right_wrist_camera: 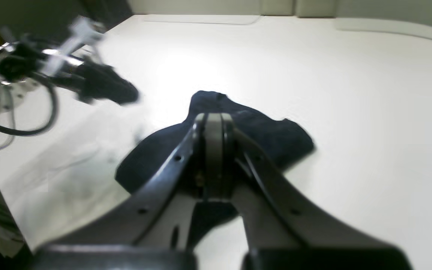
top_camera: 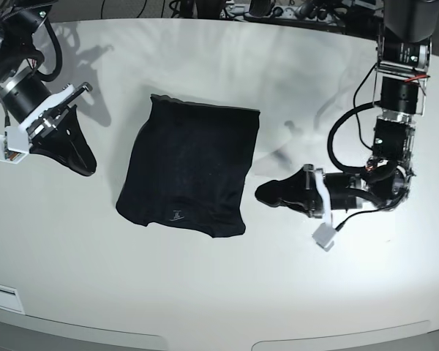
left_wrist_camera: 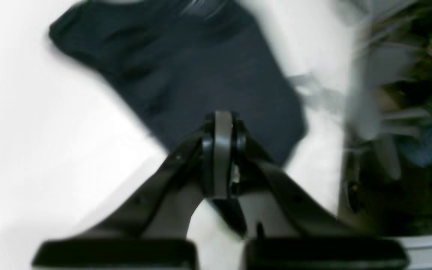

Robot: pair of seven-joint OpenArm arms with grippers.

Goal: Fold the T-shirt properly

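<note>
The black T-shirt (top_camera: 190, 168) lies folded into a rough rectangle in the middle of the white table (top_camera: 205, 292), with a tiny pale logo (top_camera: 176, 215) near its front edge. It also shows in the left wrist view (left_wrist_camera: 201, 75) and the right wrist view (right_wrist_camera: 268, 131). My left gripper (top_camera: 265, 193) is shut and empty, just right of the shirt, clear of the cloth; its fingers (left_wrist_camera: 221, 150) are pressed together. My right gripper (top_camera: 86, 165) is shut and empty, left of the shirt with a gap between; its fingers (right_wrist_camera: 216, 150) are pressed together.
Cables and clutter (top_camera: 278, 11) lie along the table's back edge. The left arm's base and cabling (top_camera: 395, 110) stand at the right. A white tag (top_camera: 323, 238) hangs below the left wrist. The table's front edge (top_camera: 205, 340) runs along the bottom.
</note>
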